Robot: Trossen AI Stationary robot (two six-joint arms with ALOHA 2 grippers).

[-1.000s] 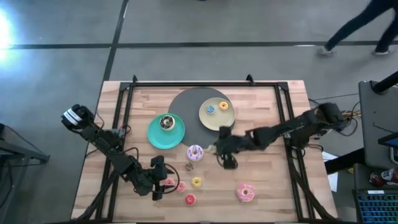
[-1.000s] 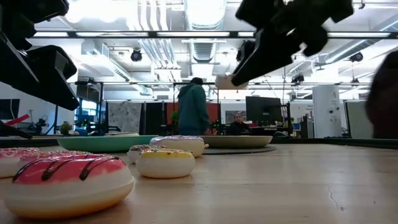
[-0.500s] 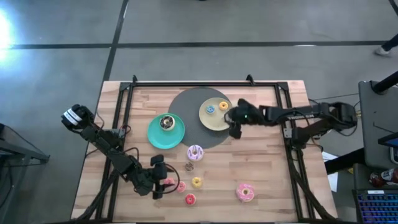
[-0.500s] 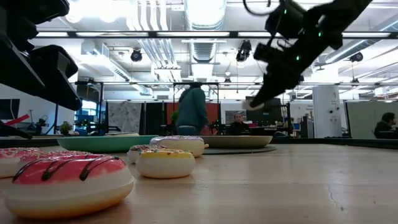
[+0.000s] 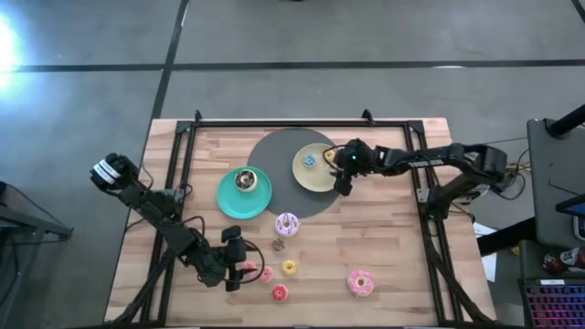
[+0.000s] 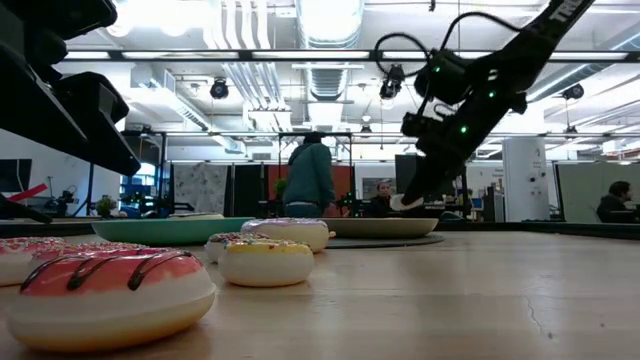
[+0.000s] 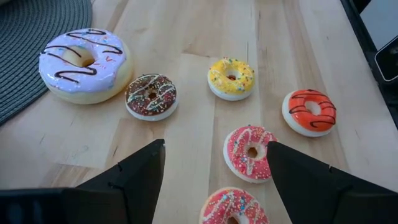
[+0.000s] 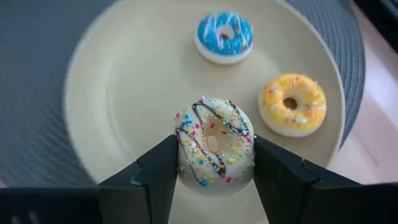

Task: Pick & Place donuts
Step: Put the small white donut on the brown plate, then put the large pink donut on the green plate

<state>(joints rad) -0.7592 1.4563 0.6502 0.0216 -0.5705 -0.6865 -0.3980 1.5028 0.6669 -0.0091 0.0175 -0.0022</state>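
High view: right gripper (image 5: 342,185) over the pale-yellow plate (image 5: 315,179) near the desk's (image 5: 393,247) far edge; left gripper (image 5: 239,271) near the front edge, beside small donuts (image 5: 289,267). Low view: right gripper (image 6: 408,203) raised above the plate rim (image 6: 375,226), carrying a pale piece. Left wrist view: jaws apart, empty, over pink donuts (image 7: 249,152). Right wrist view: jaws closed on a white sprinkled donut (image 8: 214,144) above the plate (image 8: 124,93); blue donut (image 8: 224,35) and yellow donut (image 8: 292,104) resting on it.
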